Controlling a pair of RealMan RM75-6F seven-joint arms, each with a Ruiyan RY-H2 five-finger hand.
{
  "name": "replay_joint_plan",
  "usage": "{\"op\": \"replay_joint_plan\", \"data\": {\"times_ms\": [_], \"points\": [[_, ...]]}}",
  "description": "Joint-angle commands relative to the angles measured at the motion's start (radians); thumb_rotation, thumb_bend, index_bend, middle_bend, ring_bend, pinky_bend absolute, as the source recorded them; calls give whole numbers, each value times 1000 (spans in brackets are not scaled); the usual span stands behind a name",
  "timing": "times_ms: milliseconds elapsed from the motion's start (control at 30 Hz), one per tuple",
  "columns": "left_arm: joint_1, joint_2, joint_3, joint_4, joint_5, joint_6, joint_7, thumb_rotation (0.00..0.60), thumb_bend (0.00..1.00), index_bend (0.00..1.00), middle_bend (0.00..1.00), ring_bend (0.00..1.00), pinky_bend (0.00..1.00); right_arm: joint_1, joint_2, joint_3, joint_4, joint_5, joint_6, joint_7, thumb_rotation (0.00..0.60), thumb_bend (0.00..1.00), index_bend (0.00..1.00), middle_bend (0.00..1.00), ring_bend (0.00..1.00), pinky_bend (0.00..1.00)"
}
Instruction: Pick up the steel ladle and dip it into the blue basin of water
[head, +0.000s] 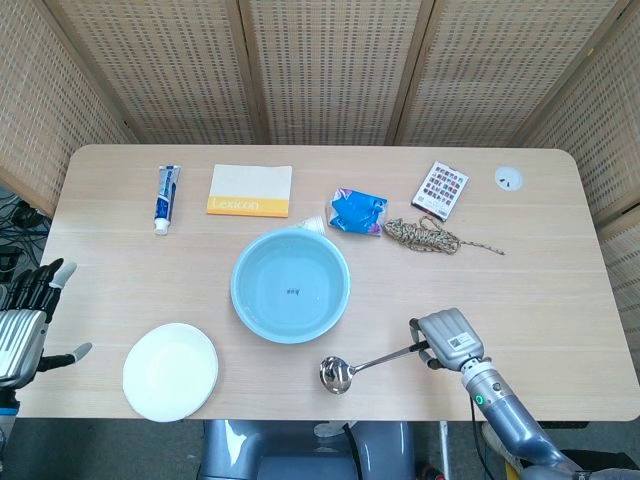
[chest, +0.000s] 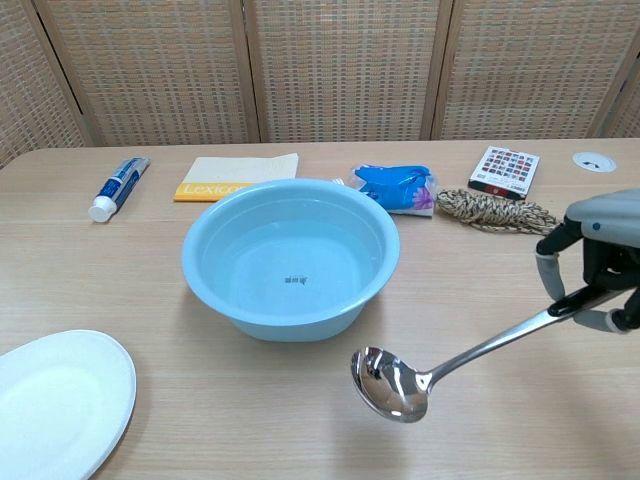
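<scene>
The blue basin (head: 290, 285) (chest: 290, 258) holds clear water at the middle of the table. My right hand (head: 447, 340) (chest: 600, 262) grips the handle end of the steel ladle (head: 365, 364) (chest: 440, 369). The ladle hangs in the air, its bowl (chest: 388, 384) lower than the handle, in front of and to the right of the basin. My left hand (head: 25, 325) stays at the table's left edge, fingers apart, holding nothing; the chest view does not show it.
A white plate (head: 170, 371) (chest: 52, 400) lies front left. Along the back are a toothpaste tube (head: 165, 198), a yellow-edged notepad (head: 250, 190), a blue packet (head: 357, 211), a coil of rope (head: 425, 236) and a card box (head: 440, 189).
</scene>
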Motion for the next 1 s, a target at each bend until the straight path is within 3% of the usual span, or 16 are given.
{"op": "replay_joint_plan", "data": {"times_ms": [33,267,500,800,1000], "points": [[-3,1,-1,-1,-4,-6,-2,600,0,0,0,0,0,13,37,20,-37,15,-3,21,600,837,903,1000,1000,1000],[-14,4,-8,-6,-19,-21,-17,600,0,0,0,0,0,72,100,73,-105,102,-15,-12,600,837,904,1000,1000,1000],[-25,4,-19,3,-51,-37,-21,600,0,0,0,0,0,225,107,150,-135,343,-16,-143,600,839,908,1000,1000,1000],[-38,2,-27,11,-92,-63,-27,600,0,0,0,0,0,500,-2,238,-6,786,27,-303,600,839,909,1000,1000,1000],[-56,-3,-39,28,-140,-97,-29,600,0,0,0,0,0,638,-79,266,103,985,66,-387,600,839,909,1000,1000,1000]]}}
